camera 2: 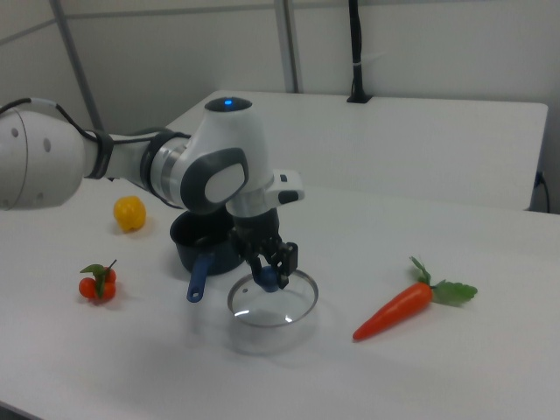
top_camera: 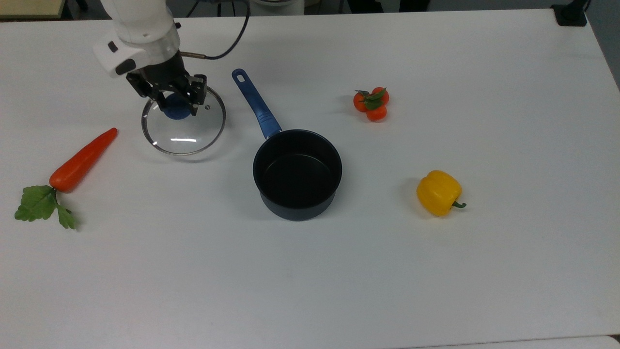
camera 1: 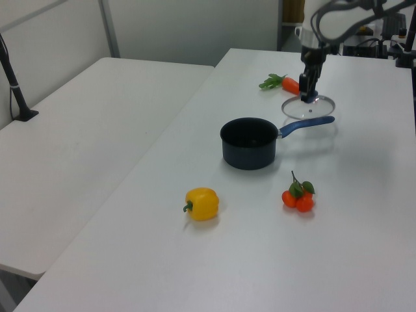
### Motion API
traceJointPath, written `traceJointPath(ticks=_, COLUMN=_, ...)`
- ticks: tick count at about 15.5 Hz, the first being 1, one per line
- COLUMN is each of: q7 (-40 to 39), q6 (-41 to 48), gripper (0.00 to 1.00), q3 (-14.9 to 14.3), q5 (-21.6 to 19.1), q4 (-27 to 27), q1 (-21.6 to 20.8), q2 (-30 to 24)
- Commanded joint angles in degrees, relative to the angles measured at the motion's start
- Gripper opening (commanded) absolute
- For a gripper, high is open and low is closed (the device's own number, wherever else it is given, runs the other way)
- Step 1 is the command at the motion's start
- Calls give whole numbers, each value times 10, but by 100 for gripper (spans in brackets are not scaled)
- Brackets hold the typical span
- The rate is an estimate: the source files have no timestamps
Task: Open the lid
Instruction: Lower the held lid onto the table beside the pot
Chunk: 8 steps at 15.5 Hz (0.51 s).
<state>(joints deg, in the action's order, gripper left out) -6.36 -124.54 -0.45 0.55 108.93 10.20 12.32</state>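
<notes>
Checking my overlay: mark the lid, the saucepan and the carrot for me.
lid [top_camera: 186, 133]: top view, clear glass below the knob.
saucepan [top_camera: 297, 209]: top view, outer wall.
carrot [top_camera: 82, 161]: top view, middle of the orange body.

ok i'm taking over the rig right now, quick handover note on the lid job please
End effector: shut on the blue knob of the glass lid, above the table between the carrot and the saucepan handle.
Saucepan: open and empty, mid-table.
Done: lid is off the pan and carried to the top view's left.
Left: whether the lid already rests on the table is unclear in the right view; set it down if needed, release the knob, retract.
</notes>
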Motion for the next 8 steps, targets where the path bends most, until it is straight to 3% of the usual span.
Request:
traceJointPath(ticks=1, q7=-1, q6=-61, gripper=30, q3=0, q5=-2, q4=39, q1=-10, q2=0)
traceJointPath(ticks=8, q7=1, q6=-96, gripper=32, q3=1, q5=-1, q4=38, q1=-12, q2=24)
